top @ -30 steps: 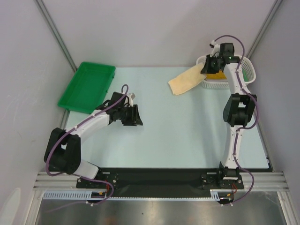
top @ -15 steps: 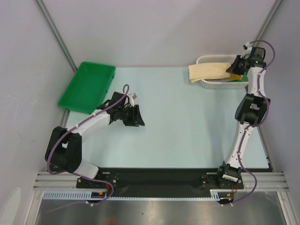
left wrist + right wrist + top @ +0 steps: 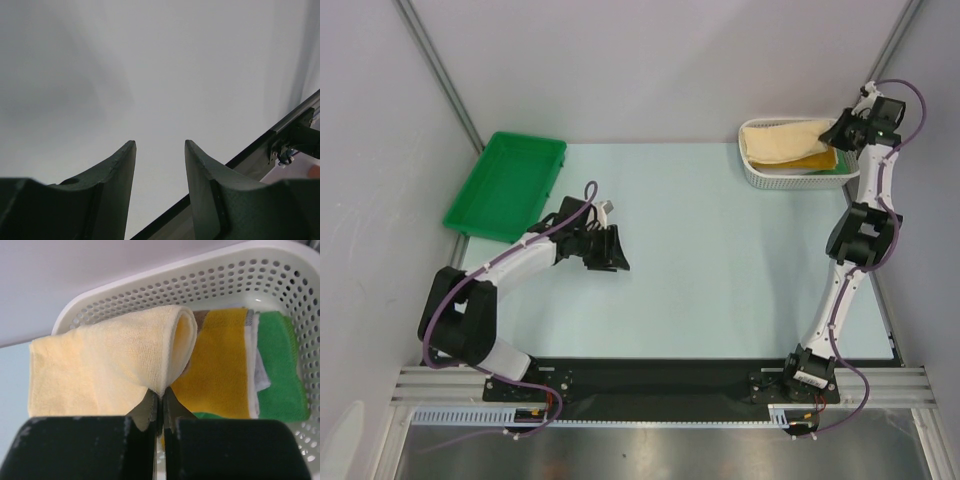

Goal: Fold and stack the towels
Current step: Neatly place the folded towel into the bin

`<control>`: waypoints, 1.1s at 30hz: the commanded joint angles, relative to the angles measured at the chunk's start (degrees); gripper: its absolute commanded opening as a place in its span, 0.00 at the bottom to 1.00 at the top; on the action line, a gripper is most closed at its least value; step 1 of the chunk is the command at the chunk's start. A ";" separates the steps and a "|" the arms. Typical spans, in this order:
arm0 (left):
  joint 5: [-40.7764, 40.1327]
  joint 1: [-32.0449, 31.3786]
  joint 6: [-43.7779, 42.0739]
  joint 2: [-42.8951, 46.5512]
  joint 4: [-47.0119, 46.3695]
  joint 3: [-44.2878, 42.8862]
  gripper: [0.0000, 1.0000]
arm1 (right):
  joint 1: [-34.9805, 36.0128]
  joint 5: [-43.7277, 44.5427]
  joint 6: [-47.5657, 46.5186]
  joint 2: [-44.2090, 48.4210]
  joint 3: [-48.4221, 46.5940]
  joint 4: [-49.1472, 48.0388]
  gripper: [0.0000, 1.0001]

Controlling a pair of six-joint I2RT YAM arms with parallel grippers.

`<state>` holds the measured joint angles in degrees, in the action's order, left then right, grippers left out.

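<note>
Table: pale blue, grey walls around.
Right gripper: clamped on pale yellow towel, which drapes across the basket rim.
Left gripper: jaws apart, holding nothing.
Other towels: in basket — yellow, white, green.
Progress: barely begun — all folding and stacking left.

Left arm: elbow bent low, forearm angled forward and inward. Left hand held low, fingers apart, nothing between them. Right arm: stretched nearly straight, reaching far forward. Right hand raised at far end, fingers pressed together, pinching fold of pale yellow towel just ahead of fingertips.
</note>
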<state>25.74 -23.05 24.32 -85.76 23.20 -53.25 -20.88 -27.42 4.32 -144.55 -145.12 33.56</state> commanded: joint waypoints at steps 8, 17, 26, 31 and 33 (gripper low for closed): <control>1.95 0.37 -1.64 -0.20 0.18 -2.99 0.52 | -2.93 1.06 1.75 -3.89 -5.43 -5.26 0.10; 1.60 -0.15 -2.43 1.20 1.85 -4.75 0.54 | -2.23 8.60 3.32 3.30 0.18 -9.39 1.00; -0.60 -0.15 -2.16 10.95 -2.02 -10.97 0.58 | 4.44 8.35 6.23 26.73 17.93 -3.34 1.00; -2.79 -0.07 -3.22 15.96 -5.61 -17.14 0.63 | 16.64 19.55 9.30 44.41 30.58 5.71 1.00; -3.32 -0.07 -4.18 17.90 -6.85 -19.60 0.67 | 24.19 23.36 9.92 53.17 34.97 6.60 1.00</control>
<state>23.81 -23.11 22.46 -72.18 20.97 -68.34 -5.13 -11.49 12.21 -103.94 -114.30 35.59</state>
